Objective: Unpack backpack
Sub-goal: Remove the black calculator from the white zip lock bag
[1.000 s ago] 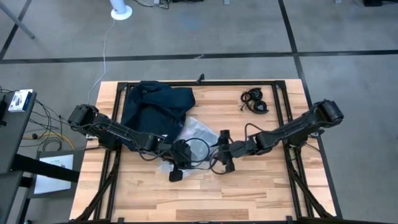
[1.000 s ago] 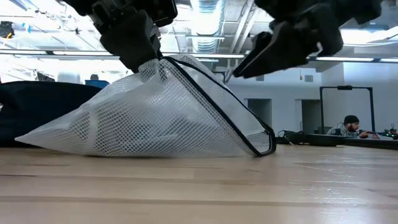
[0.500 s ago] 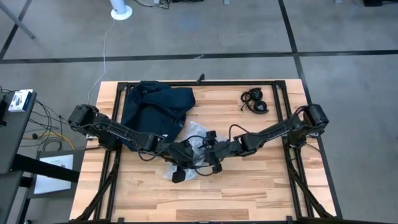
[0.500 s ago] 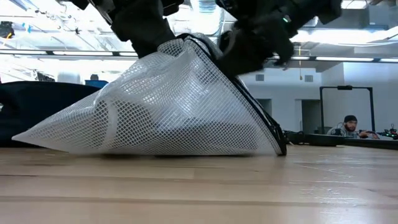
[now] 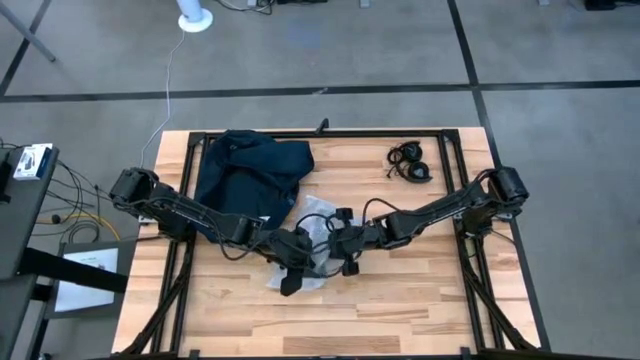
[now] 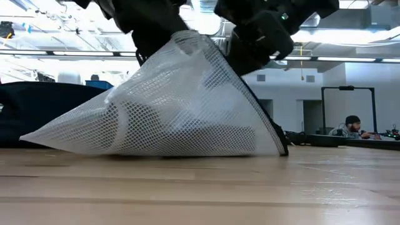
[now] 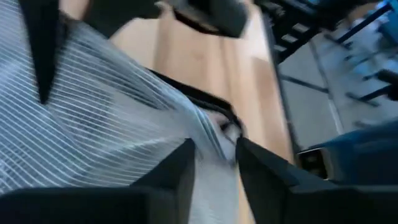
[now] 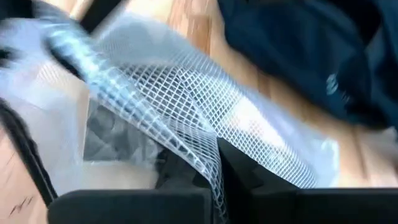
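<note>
I see the backpack (image 5: 247,172) lying just behind the white mesh bag (image 6: 169,106). Left gripper (image 7: 214,155) pinches the mesh bag's top; right gripper (image 8: 214,163) seems clamped on its mesh too.

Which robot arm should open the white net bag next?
Probably the right. The left gripper already holds the net bag up by its top, and the right gripper has its fingers pinching the mesh beside the black zipper edge.
</note>
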